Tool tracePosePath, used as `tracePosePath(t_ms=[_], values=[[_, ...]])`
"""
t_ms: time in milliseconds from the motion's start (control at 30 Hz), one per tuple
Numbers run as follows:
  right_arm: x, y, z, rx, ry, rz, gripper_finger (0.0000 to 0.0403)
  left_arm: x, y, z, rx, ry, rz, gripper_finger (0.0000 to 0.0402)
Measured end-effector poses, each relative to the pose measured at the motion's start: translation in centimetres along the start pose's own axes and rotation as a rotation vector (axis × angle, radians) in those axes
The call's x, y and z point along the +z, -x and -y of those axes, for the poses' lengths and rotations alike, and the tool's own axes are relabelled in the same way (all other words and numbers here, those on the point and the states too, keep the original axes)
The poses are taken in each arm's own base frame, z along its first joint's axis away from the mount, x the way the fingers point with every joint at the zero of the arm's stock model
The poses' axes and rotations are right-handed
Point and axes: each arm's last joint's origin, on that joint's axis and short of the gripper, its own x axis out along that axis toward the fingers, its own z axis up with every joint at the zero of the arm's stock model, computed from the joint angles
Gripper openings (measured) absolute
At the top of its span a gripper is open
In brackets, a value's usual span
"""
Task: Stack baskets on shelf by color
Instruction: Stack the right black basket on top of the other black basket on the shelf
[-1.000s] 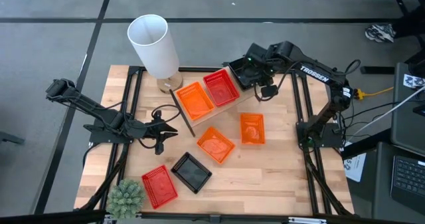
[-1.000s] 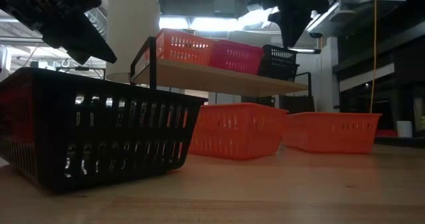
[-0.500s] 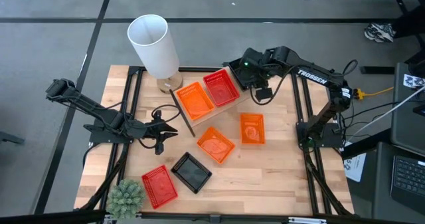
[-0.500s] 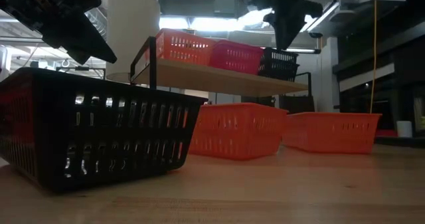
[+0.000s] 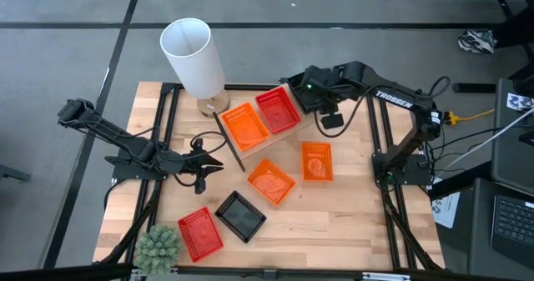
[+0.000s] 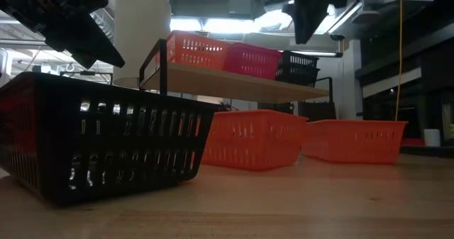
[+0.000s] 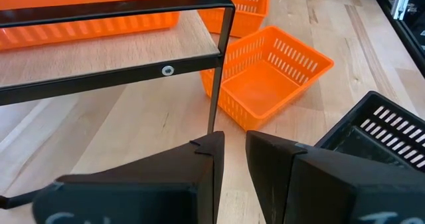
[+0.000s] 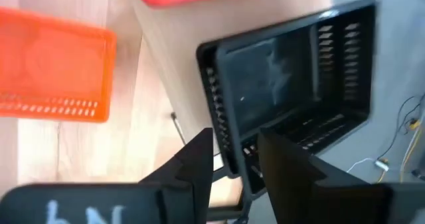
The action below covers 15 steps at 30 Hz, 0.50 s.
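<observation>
The right tool (image 5: pixel 328 117), parted and empty, hangs above the black basket (image 8: pixel 292 91) at the shelf's (image 6: pixel 241 84) end.

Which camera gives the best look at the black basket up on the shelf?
The right wrist view: the black basket fills it, showing its inside and slotted walls. The low view shows only its side, far off. In the high view the right arm hides it; the left wrist view misses it.
</observation>
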Motion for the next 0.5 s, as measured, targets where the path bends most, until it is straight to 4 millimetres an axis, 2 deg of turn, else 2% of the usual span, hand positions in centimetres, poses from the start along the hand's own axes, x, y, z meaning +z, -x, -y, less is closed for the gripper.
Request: tracePosePath(t_ms=[133,367,500], values=[[0.1,0.4,0.1,-0.011,-0.020,0.019,0.0119,0.0,0.0,0.0,0.000,0.000,0.000,0.0057],[-0.4,-2.7,0.9,-0.036,-0.071,-0.043,0.0119,0.0,0.0,0.0,0.000,0.000,0.000,0.0057],[-0.4,-2.9,0.8,-0.045,-0.068,-0.049,0.0119,0.0,0.0,0.0,0.000,-0.001,0.000,0.0057]])
